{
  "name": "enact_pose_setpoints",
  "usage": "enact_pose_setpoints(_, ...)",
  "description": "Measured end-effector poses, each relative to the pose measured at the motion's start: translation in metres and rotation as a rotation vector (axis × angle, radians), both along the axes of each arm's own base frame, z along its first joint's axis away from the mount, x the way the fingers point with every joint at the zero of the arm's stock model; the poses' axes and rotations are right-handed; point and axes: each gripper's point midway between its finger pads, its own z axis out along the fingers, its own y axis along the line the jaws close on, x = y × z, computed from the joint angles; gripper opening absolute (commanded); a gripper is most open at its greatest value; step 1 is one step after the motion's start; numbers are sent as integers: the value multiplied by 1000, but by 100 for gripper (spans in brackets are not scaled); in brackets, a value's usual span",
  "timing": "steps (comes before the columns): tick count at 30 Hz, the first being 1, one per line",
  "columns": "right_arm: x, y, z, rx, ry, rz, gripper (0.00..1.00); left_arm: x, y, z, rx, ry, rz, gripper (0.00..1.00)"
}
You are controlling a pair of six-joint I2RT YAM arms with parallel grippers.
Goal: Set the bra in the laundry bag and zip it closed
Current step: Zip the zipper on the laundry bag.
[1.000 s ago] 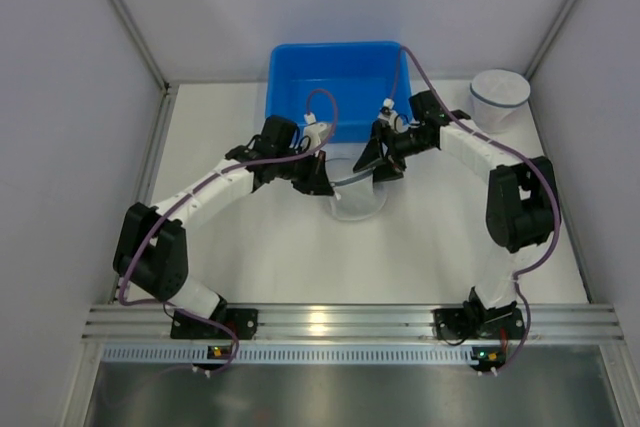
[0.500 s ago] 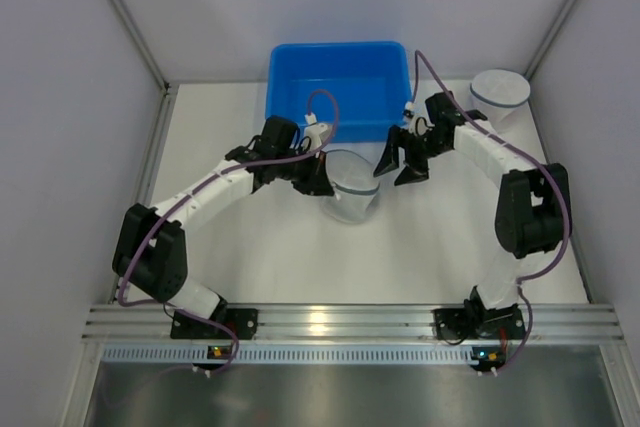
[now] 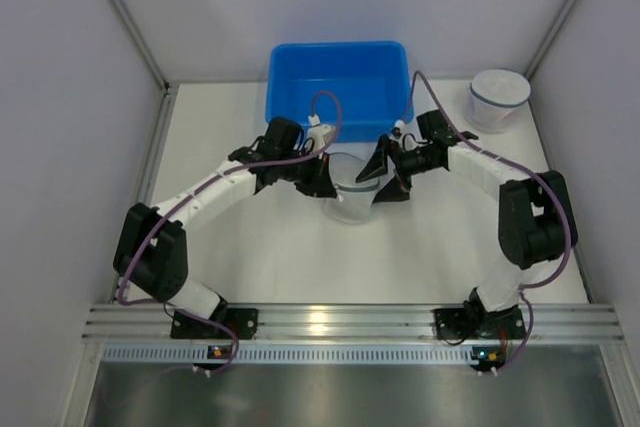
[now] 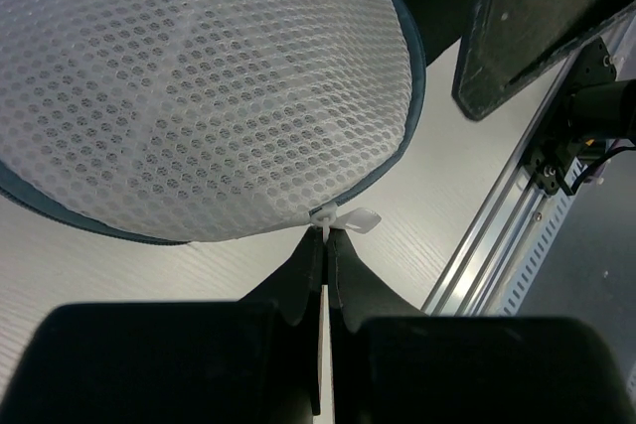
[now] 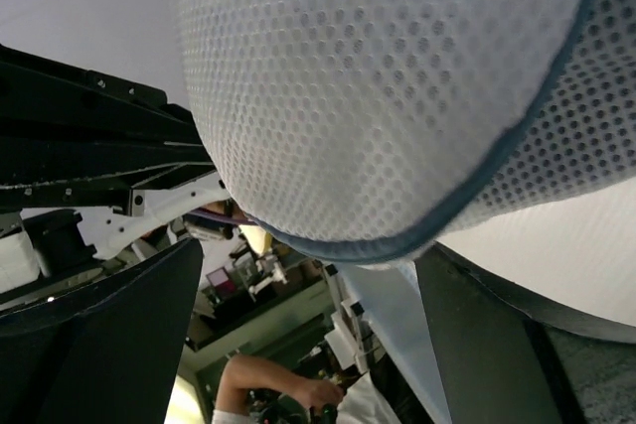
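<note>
The laundry bag is a round white mesh pouch with a blue-grey rim, lying on the table in front of the blue bin. My left gripper is at its left edge, shut on the bag's small white zip pull; the mesh dome fills the left wrist view above the fingertips. At the bag's right edge, my right gripper stands open. In the right wrist view the bag's rim sits between its wide-apart fingers, not pinched. The bra is hidden from every view.
A blue plastic bin stands just behind the bag. A second white mesh container sits at the back right. Grey walls close in the table on three sides, and an aluminium rail runs along the near edge.
My right gripper drew back to the right of the bag, then returned to its right edge with jaws opening wider. The left gripper stayed shut on the zip pull.
</note>
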Motion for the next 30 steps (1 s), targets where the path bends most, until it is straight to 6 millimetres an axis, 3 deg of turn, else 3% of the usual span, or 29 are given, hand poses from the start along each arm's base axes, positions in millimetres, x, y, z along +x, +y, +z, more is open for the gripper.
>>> enact_pose_setpoints(4, 2, 19, 3, 19, 10, 31, 88, -2, -6, 0, 0, 3, -14, 0)
enact_pose_setpoints(7, 13, 30, 6, 20, -20, 43, 78, -2, -10, 0, 0, 4, -22, 0)
enact_pose_setpoints(10, 24, 33, 6, 1, -56, 40, 58, -2, -11, -1, 1, 7, -24, 0)
enact_pose_setpoints(13, 35, 34, 1, -27, -85, 32, 29, -3, -11, 0, -4, 10, -29, 0)
enact_pose_setpoints(14, 37, 34, -2, -35, -90, 32, 13, -3, -11, -1, -4, 10, -30, 0)
enact_pose_setpoints(16, 42, 33, -5, -46, -95, 30, 0, -4, -12, -1, -3, 13, -32, 0)
enact_pose_setpoints(22, 46, 28, -8, -54, -114, 55, 0, -5, -4, -13, -6, 40, 1, 0)
enact_pose_setpoints(27, 44, 25, -11, -43, -119, 78, 0, 19, 18, -10, -67, 62, 90, 0)
enact_pose_setpoints(30, 44, 26, -11, -26, -127, 90, 0, 21, 20, -6, -90, 75, 96, 0)
